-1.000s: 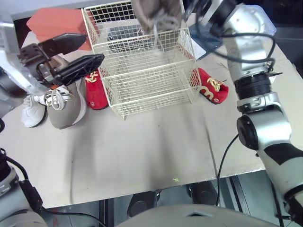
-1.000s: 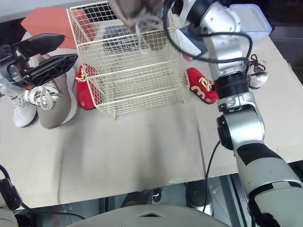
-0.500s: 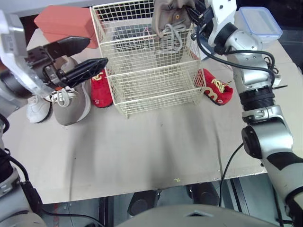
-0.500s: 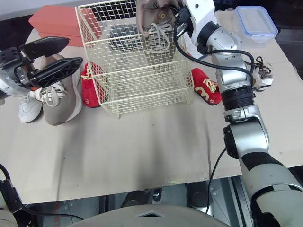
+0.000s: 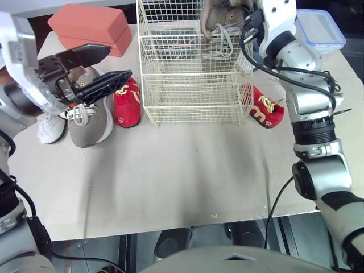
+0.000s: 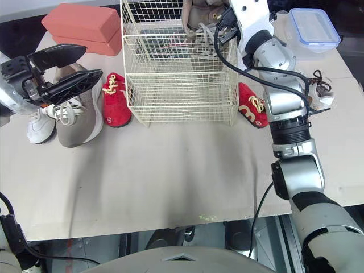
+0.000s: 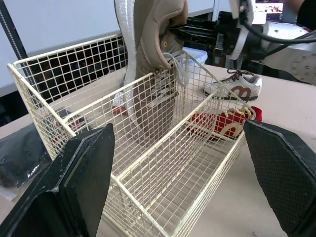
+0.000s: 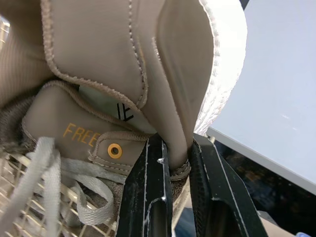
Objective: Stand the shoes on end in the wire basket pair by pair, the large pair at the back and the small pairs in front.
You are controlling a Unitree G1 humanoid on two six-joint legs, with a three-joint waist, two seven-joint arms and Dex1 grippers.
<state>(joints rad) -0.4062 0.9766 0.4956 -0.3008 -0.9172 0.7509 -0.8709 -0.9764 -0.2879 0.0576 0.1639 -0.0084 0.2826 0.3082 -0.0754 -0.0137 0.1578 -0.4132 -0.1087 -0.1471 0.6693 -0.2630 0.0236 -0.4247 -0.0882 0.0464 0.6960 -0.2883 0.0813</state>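
Right arm is raised over the wire basket, right gripper clamped on the beige sneaker's heel collar, toe down in the back section. Left gripper gapes wide, empty, over the second sneaker. Held sneaker's heel is cut off in the eye views.

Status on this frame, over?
Right gripper shut on tan sneaker at the heel; toe-down, partly inside wire basket, rear side. Left gripper open, empty, above second sneaker on table. No obstruction seen.

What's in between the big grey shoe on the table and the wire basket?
A red slipper with gold embroidery lies between the grey lace-up sneaker and the cream wire basket, as both eye views show.
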